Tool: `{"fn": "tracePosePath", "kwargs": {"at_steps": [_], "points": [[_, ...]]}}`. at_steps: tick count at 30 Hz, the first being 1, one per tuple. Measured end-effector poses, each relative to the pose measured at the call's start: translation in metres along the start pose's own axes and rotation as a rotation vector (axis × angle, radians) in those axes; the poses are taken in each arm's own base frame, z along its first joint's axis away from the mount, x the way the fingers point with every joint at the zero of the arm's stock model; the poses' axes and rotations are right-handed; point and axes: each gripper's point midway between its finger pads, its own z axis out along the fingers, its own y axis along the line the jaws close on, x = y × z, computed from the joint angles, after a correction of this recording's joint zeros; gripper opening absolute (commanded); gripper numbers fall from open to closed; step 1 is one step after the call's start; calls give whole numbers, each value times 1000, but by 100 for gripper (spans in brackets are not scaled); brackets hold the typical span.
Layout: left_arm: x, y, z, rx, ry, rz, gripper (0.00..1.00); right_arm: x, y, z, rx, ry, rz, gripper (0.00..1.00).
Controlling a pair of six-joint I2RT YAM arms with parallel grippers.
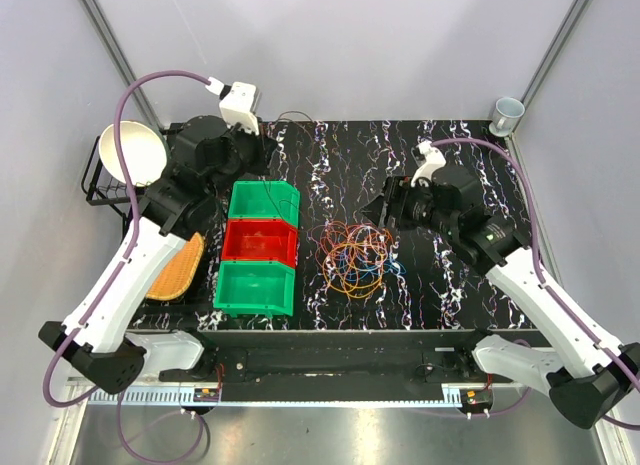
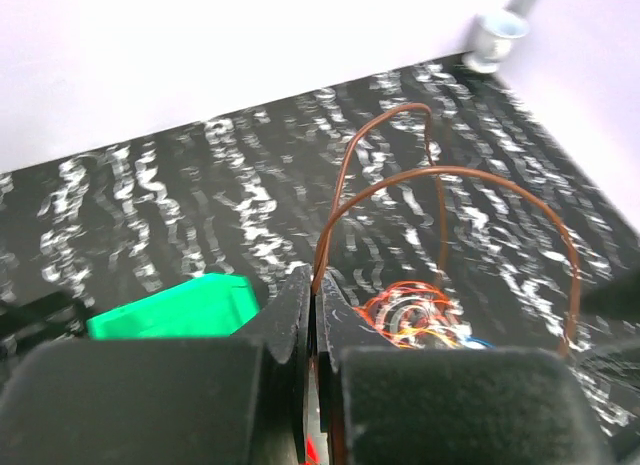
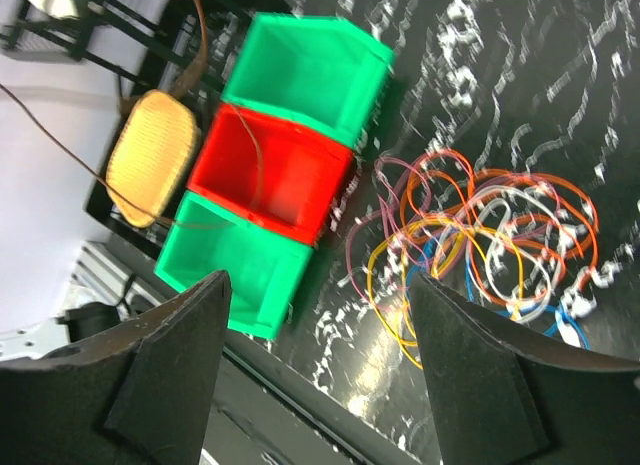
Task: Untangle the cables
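Note:
The cables (image 1: 355,255) lie as a tangled pile of orange, yellow, pink, white and blue loops on the black marbled table, right of the bins. My left gripper (image 1: 265,150) is raised at the back left, and the left wrist view shows its jaws (image 2: 315,285) shut on a thin brown cable (image 2: 440,175). That cable arches up and away from the jaws in two loops, and the pile (image 2: 420,320) lies beyond them. My right gripper (image 1: 374,217) hovers over the pile's upper right edge. It is open (image 3: 318,280) with nothing between its fingers, and the pile (image 3: 490,245) lies below it.
Three bins stand in a column left of the pile: green (image 1: 265,200), red (image 1: 262,240), green (image 1: 255,287). A woven orange mat (image 1: 180,265) and a white bowl (image 1: 130,153) on a black rack sit at the far left. A small cup (image 1: 508,112) stands at the back right corner.

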Motion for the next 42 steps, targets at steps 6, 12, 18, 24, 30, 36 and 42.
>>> {"fn": "tracePosePath", "kwargs": {"at_steps": [6,12,18,24,30,36,42], "points": [[23,39,15,-102,52,-10,0,12,-10,7,36,43,16,76],[52,77,38,-190,117,-19,0,18,-14,12,48,64,22,75],[59,101,59,-236,116,-25,0,27,-20,17,62,90,26,74],[74,125,81,-276,125,-25,0,33,-25,22,74,111,25,74],[107,143,94,-313,164,-31,0,36,-26,24,75,120,19,72],[132,158,108,-363,207,-40,0,41,-29,27,77,135,19,72],[156,167,107,-415,244,-67,0,47,-32,27,82,143,19,71]]}}
